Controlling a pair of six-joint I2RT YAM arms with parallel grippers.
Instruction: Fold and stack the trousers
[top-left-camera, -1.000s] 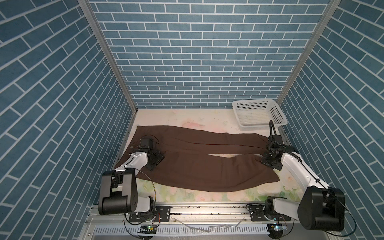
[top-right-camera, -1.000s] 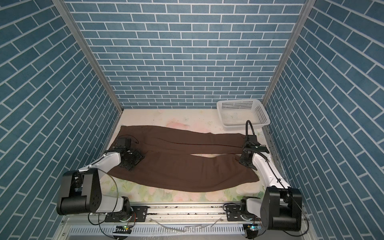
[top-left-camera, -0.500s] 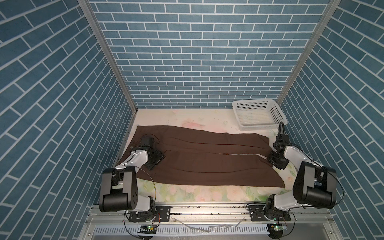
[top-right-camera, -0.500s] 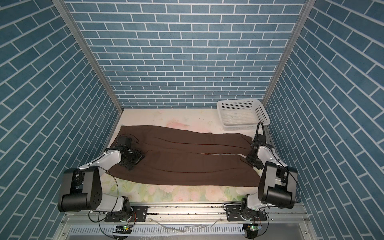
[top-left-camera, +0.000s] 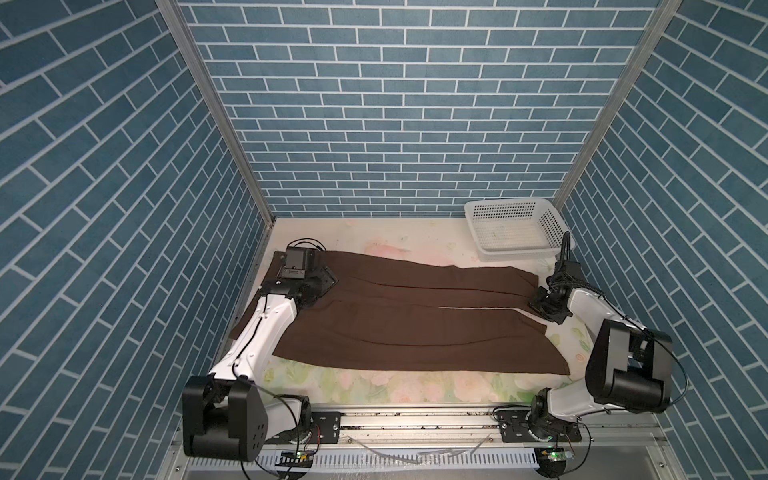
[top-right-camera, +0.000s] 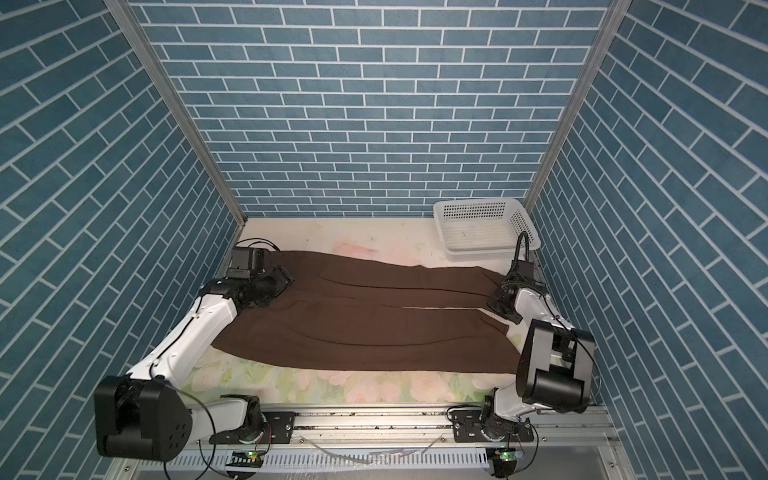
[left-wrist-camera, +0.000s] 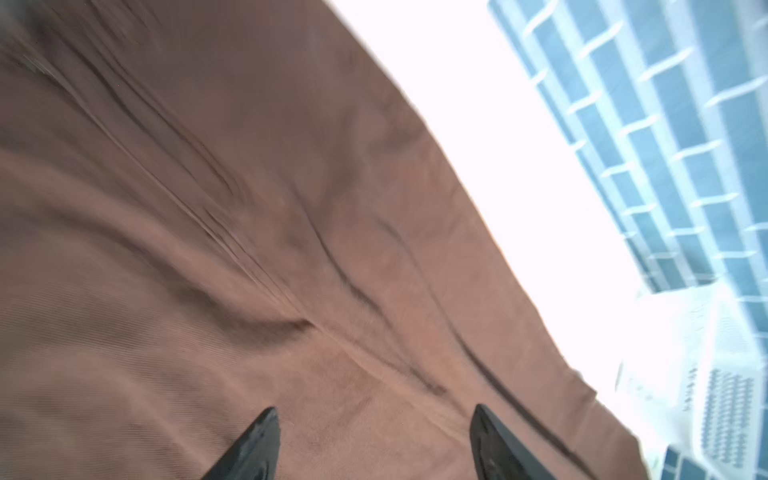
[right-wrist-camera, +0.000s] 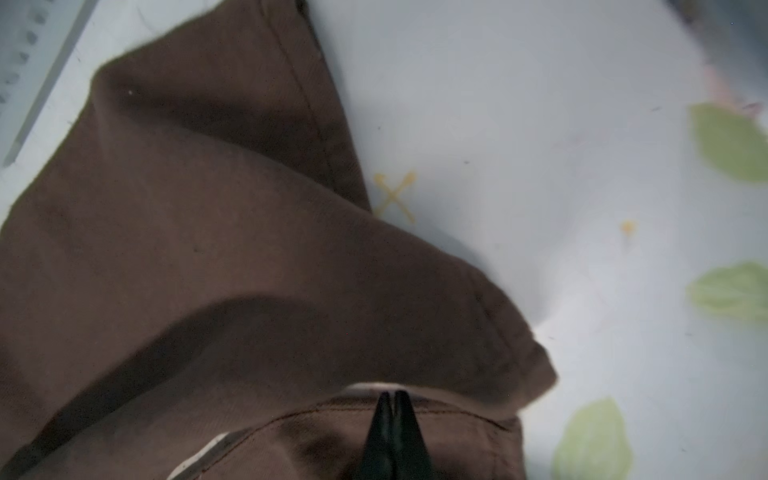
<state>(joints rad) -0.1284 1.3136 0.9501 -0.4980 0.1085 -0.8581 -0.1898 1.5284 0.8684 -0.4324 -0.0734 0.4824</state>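
Trousers (top-left-camera: 415, 328) of dark brown cloth are lying flat at full length across the flowered table cover (top-left-camera: 374, 386). The waist end is pointing toward the left wall and the leg hems toward the right, and the two legs are lying side by side with a thin pale gap showing between them near the hems. The left gripper (left-wrist-camera: 374, 432) is reaching over the waist end with its fingers (left-wrist-camera: 257, 440) standing wide apart — nothing is sitting between them, and brown cloth is filling the view beneath. The right gripper (right-wrist-camera: 392, 399) is sitting at the leg hems with its two fingers pressed together tip to tip. The hem beside it is humping up off the cover, but I cannot tell whether any cloth is caught in the pinch. A white perforated basket (top-left-camera: 509, 210) is sitting in the far right corner, just behind the hems and apart from them.
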